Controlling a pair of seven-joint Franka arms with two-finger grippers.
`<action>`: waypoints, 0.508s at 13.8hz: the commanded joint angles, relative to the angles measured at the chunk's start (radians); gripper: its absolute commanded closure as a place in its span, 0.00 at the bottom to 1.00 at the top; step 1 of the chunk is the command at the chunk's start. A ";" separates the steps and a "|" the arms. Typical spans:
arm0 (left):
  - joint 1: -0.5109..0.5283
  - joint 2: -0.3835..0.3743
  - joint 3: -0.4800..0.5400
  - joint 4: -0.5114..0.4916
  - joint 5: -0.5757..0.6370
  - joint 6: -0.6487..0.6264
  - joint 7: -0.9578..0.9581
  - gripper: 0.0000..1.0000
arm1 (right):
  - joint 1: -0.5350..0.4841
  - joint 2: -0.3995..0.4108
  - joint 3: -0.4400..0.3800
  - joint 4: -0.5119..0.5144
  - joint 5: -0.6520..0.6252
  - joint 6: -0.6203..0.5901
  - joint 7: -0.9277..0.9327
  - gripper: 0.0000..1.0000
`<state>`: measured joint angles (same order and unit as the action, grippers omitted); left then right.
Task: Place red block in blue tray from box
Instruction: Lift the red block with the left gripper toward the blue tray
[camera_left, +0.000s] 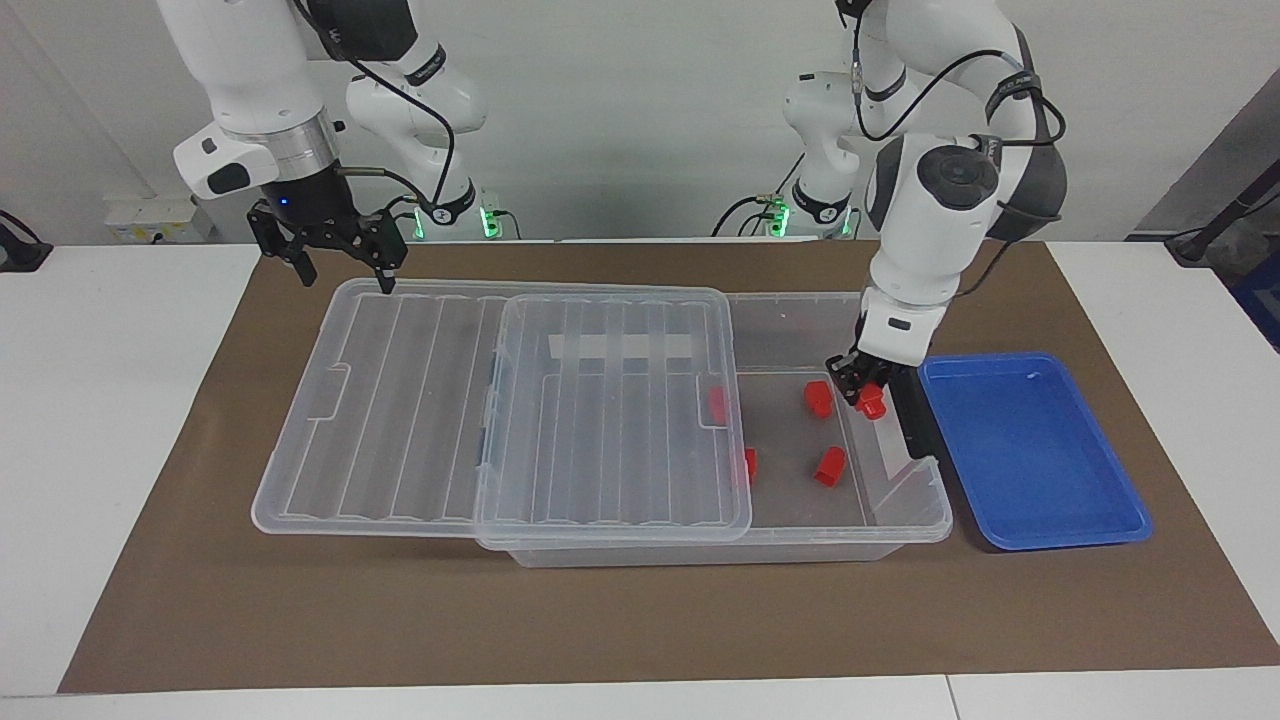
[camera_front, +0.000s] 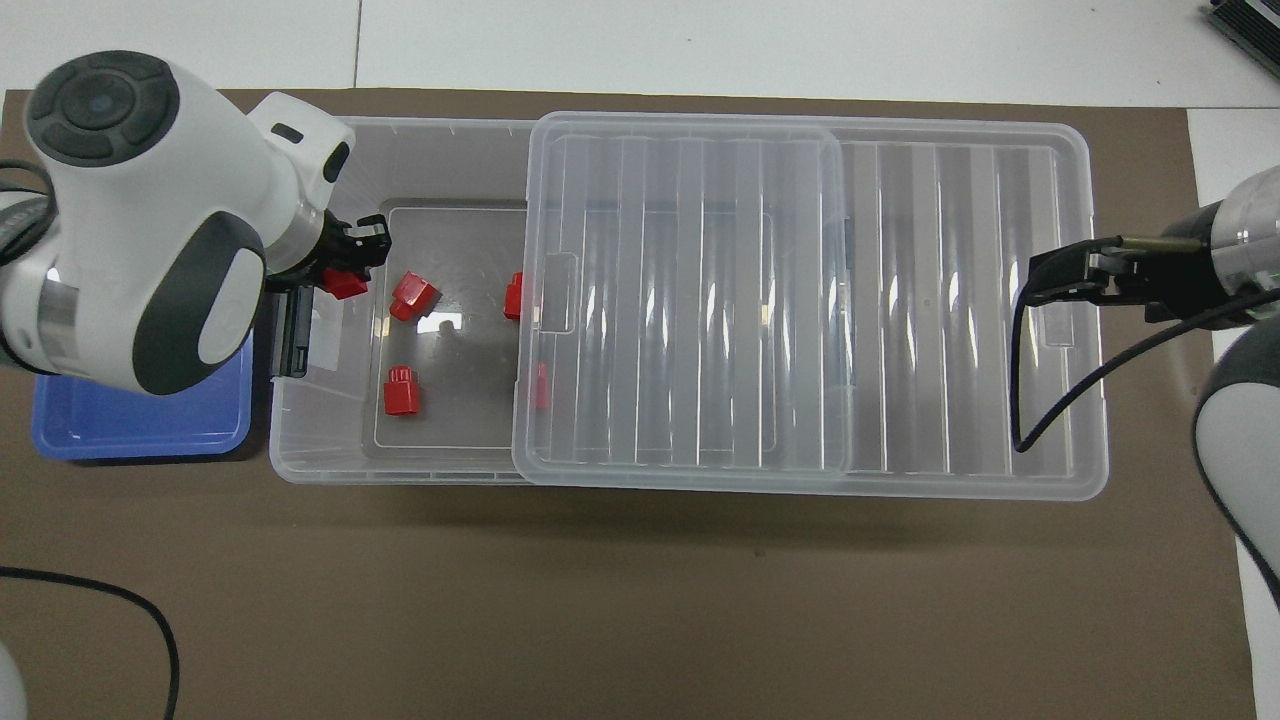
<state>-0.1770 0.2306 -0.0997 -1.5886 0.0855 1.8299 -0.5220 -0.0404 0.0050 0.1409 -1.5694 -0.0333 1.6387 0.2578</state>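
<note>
Pinching the red block (camera_left: 872, 401) between its fingers, the left end effector (camera_left: 866, 392) hangs over the clear box (camera_left: 905, 515) at the end wall that carries the black latch (camera_left: 912, 415), just beside the blue tray (camera_left: 1030, 455). In the overhead view the same held red block (camera_front: 345, 284) sits at the fingertips over the open part of the box, close to that latch end.

Four more red blocks lie on the box floor. Two are in the uncovered part: one (camera_left: 818, 397) near the held block and one (camera_left: 829, 466) farther from the robots. Two others (camera_left: 717, 402) (camera_left: 749, 465) lie at the lid's edge, partly under it.

A ribbed transparent lid (camera_left: 610, 420) rests slid across the box, overhanging toward the right arm's end of the table and leaving the end next to the tray uncovered. A white tape strip (camera_left: 620, 346) shows through the lid.

That blue tray stands on the brown mat (camera_left: 640, 620) at the left arm's end, apart from the box, with nothing in it.

Over the lid's overhanging corner the right end effector (camera_left: 340, 262) waits, fingers spread.
</note>
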 joint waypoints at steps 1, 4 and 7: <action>0.077 -0.022 0.000 0.029 -0.024 -0.077 0.173 1.00 | -0.003 0.012 0.000 0.034 -0.010 -0.037 0.021 0.00; 0.192 -0.046 0.005 0.025 -0.024 -0.122 0.403 1.00 | 0.084 0.006 -0.099 0.034 -0.008 -0.042 0.014 0.00; 0.386 -0.086 0.005 -0.110 -0.083 0.047 0.609 1.00 | 0.099 0.003 -0.135 0.023 -0.005 -0.060 -0.009 0.00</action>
<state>0.0908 0.1945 -0.0868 -1.5810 0.0672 1.7686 -0.0267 0.0419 0.0051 0.0357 -1.5546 -0.0333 1.6019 0.2578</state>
